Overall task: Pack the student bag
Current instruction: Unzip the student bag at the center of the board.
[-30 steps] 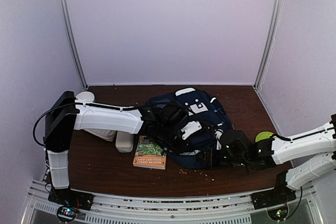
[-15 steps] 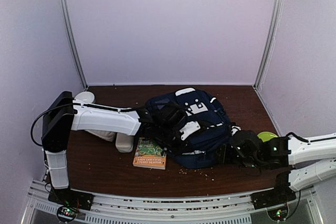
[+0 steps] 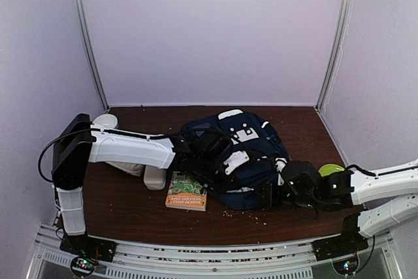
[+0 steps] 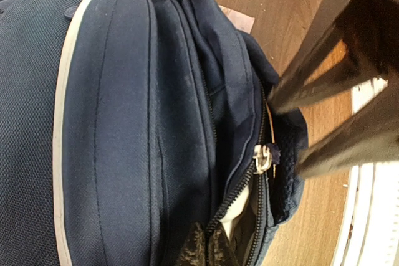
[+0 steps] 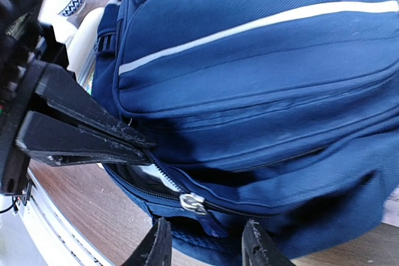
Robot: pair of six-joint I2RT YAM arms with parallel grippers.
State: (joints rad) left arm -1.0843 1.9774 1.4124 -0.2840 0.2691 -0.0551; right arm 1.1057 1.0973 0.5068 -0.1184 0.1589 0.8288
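Observation:
The student bag (image 3: 243, 140), a navy backpack with white stripes, lies in the middle of the table. Its main zip is partly open at the near left corner, with something white inside. My left gripper (image 4: 206, 250) is shut on the fabric edge beside the zip teeth (image 5: 163, 169), as the right wrist view also shows. The silver zipper pull (image 5: 193, 202) sits just above my right gripper (image 5: 209, 247). That gripper is open, its fingers astride the bag's lower seam and the pull's blue tab, closed on nothing. From above, my right gripper (image 3: 269, 194) is at the bag's near right corner.
A book (image 3: 187, 191) lies by the bag's near left side, next to a pale case (image 3: 155, 176). A white cup (image 3: 105, 121) stands at the far left. A green object (image 3: 330, 170) is by the right arm. Crumbs dot the wooden table (image 3: 130, 210).
My right gripper drew back to the right, then came in again toward the bag's near corner. My left gripper kept its hold on the zip edge.

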